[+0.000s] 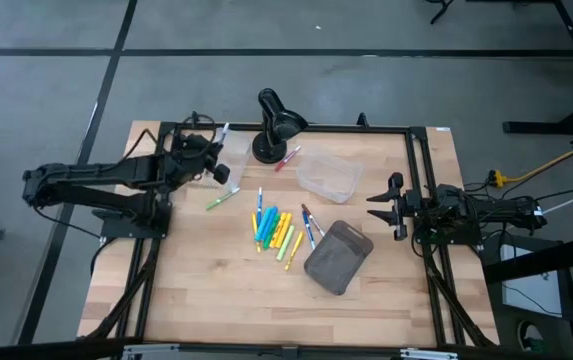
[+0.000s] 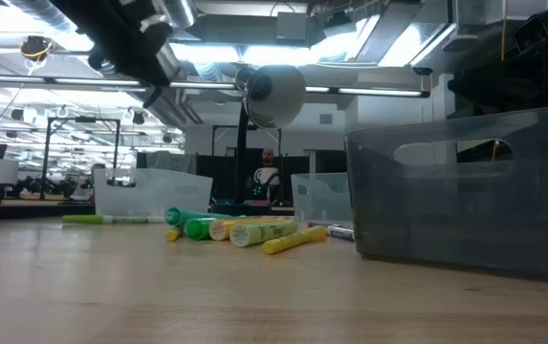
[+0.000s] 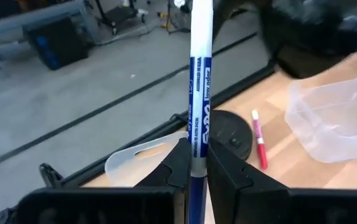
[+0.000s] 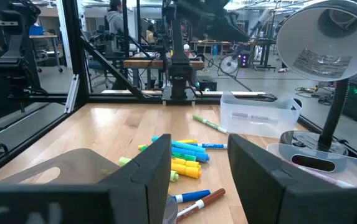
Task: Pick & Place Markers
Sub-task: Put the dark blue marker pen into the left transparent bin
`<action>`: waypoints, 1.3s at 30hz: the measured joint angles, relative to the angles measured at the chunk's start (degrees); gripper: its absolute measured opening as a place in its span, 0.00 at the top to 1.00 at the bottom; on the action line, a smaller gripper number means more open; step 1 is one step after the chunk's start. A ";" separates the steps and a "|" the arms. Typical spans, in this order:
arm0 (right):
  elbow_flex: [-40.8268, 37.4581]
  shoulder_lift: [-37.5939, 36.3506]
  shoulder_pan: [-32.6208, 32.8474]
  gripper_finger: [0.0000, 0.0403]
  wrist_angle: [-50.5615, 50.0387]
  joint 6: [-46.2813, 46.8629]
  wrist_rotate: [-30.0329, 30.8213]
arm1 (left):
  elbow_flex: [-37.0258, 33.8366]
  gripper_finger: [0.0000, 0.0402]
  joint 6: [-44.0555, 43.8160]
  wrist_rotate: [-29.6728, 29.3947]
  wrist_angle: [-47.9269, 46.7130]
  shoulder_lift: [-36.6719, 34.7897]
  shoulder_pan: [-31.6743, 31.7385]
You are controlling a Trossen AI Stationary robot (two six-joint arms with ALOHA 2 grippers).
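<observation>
High view: counter (image 1: 196, 300), lamp, bins, marker pile.
Left end effector (image 3: 195, 163) grips a blue-and-white marker (image 3: 199, 81) upright near the black desk lamp (image 1: 274, 122); right end effector (image 1: 384, 208) waits, fingers apart, empty. Remaining markers (image 1: 276, 230) lie mid-counter.

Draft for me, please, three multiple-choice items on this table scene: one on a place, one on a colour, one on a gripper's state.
1. Where is the black desk lamp?
A. far edge of the table
B. inside the grey pouch
C. near edge

2. What colour is the marker beside the lamp's base?
A. black
B. red
C. purple

3. The left gripper is:
A. wide open
B. shut on a blue-and-white marker
C. holding the lamp

Answers: 1 A, the high view shows it at the far edge; 2 B, the red marker lies there; 3 B, its fingers clamp the marker.
</observation>
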 joint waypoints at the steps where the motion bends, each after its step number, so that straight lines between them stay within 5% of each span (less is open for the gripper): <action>1: -0.02 0.01 0.02 0.61 0.00 0.01 0.00 | 0.00 0.94 0.06 1.57 0.00 0.37 1.32; 9: -0.02 0.00 0.01 0.61 0.00 0.01 0.01 | 0.00 0.94 0.23 10.93 1.60 4.79 10.13; 26: -0.02 0.01 0.00 0.61 0.00 0.01 0.00 | 0.00 0.93 0.21 19.76 3.43 17.01 21.02; 39: -0.02 0.01 0.00 0.61 0.00 0.01 0.02 | 0.00 0.93 -0.92 25.60 1.07 22.09 23.95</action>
